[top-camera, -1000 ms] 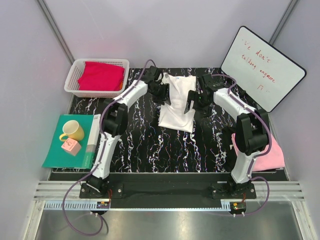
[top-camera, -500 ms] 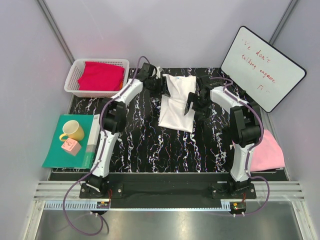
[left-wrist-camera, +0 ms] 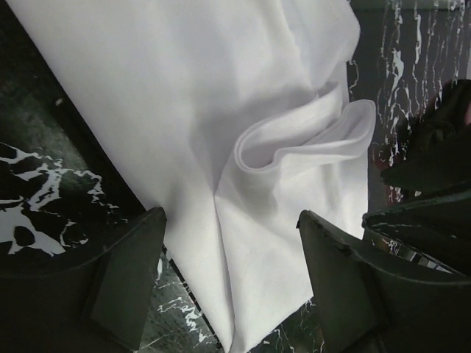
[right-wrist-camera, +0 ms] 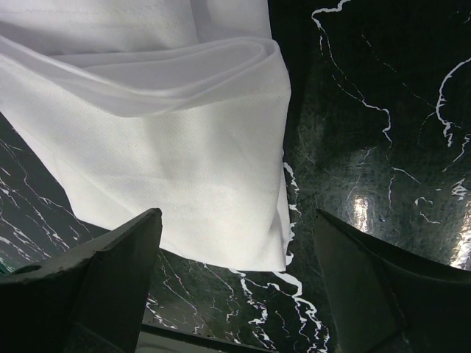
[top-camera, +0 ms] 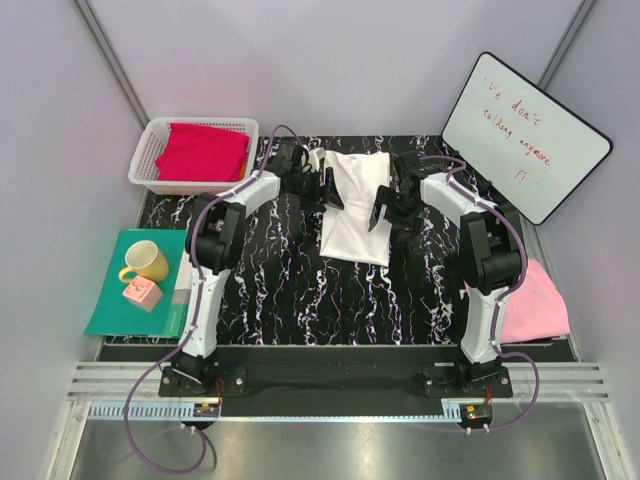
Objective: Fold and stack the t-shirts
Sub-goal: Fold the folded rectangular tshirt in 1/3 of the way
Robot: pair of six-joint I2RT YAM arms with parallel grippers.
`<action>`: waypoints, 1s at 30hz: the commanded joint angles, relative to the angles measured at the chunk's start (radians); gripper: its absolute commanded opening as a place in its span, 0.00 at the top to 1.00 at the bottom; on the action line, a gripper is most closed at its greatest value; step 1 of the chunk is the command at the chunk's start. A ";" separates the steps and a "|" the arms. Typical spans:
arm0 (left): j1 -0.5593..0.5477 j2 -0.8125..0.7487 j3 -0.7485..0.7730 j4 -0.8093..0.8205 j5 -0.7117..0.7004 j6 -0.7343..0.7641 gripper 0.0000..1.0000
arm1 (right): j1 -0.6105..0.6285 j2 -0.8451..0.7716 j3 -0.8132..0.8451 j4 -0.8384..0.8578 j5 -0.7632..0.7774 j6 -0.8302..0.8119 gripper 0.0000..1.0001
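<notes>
Shirt (top-camera: 355,228) half-folded; left claw (top-camera: 330,188) and right claw (top-camera: 380,212) released at its sides; pinch all layers evenly

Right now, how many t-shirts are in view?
3. The white t-shirt lies in the middle; the red t-shirt is in the basket, far left; the pink t-shirt is at the right edge, partly hidden.

Bright even overhead light, soft shadows, sharp overview, blurred wrist-view foregrounds
</notes>
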 commanded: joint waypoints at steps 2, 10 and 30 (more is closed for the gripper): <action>-0.009 -0.071 -0.011 0.117 0.064 0.016 0.24 | -0.004 -0.006 0.006 -0.004 0.011 0.011 0.09; -0.011 -0.042 0.064 0.094 0.035 0.016 0.29 | -0.015 -0.008 0.004 -0.004 0.010 0.006 0.09; -0.042 0.084 0.173 0.062 0.061 -0.024 1.00 | -0.070 -0.022 0.035 -0.004 -0.004 -0.008 0.00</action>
